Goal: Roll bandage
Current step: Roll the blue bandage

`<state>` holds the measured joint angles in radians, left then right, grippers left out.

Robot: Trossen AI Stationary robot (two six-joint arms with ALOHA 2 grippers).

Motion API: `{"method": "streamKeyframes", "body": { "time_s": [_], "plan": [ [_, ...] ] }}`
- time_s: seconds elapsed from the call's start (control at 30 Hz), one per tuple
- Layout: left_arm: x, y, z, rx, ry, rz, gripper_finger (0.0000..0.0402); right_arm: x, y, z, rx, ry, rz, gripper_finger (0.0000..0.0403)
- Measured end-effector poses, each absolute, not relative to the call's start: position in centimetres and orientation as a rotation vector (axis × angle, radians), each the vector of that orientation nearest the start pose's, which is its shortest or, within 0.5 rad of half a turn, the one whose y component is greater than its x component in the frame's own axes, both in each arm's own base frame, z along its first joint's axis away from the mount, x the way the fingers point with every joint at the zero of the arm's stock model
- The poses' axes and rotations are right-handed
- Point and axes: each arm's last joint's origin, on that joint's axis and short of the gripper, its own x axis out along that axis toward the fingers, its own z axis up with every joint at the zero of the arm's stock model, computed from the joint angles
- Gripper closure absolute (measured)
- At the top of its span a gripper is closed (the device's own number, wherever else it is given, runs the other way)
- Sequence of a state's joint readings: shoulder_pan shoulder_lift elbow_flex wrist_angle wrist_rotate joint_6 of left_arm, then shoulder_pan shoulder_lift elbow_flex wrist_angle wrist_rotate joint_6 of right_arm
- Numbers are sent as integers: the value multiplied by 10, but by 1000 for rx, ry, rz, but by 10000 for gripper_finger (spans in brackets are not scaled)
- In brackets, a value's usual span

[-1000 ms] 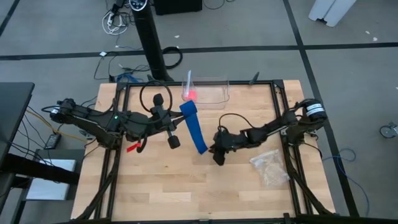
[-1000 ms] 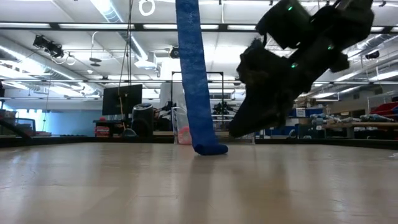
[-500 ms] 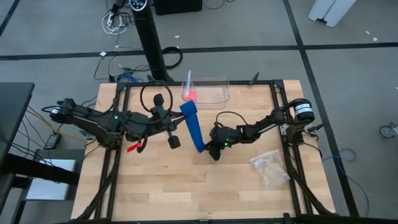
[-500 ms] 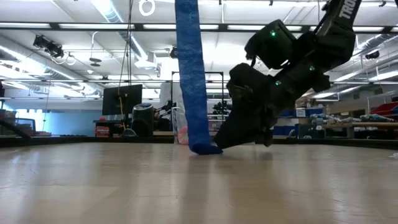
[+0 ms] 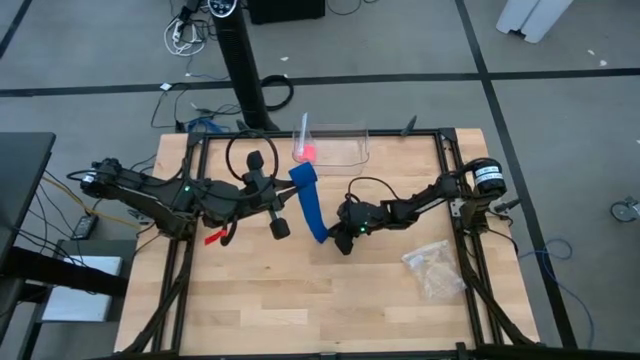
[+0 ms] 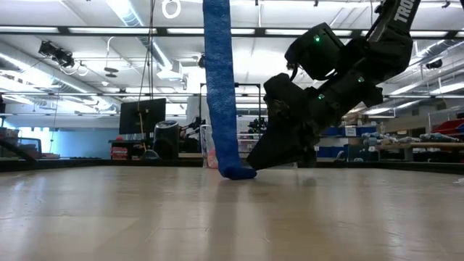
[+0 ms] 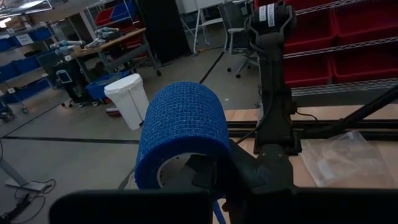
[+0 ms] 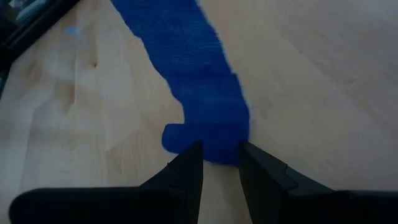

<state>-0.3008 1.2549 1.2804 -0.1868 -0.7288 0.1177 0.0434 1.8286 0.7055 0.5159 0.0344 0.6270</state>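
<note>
Left gripper [image 5: 290, 181] fingers clamp the bandage [image 5: 312, 208] roll aloft. Right gripper [image 8: 219, 155] fingers part-open, empty, at the strip's loose end on the worktop [image 5: 300, 290]. Risk: end slides away, pinch misses.

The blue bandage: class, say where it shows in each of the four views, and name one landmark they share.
High view: bandage slants across the table's middle.
Low view: strip hangs to the tabletop.
Left wrist view: rolled end fills the centre.
Right wrist view: folded tail ahead of the fingers.
Shared landmark: wooden table.
</note>
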Motion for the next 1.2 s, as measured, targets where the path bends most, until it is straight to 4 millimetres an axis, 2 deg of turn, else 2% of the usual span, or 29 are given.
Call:
{"method": "streamKeyframes", "body": {
  "time_s": [0.93, 1.2],
  "plan": [
    [263, -61, 406, 195, 166, 419, 382, 326, 13, 107, 618, 607, -191, 301],
    [263, -61, 406, 191, 165, 420, 382, 326, 7, 107, 632, 609, -186, 308]
  ]
}}
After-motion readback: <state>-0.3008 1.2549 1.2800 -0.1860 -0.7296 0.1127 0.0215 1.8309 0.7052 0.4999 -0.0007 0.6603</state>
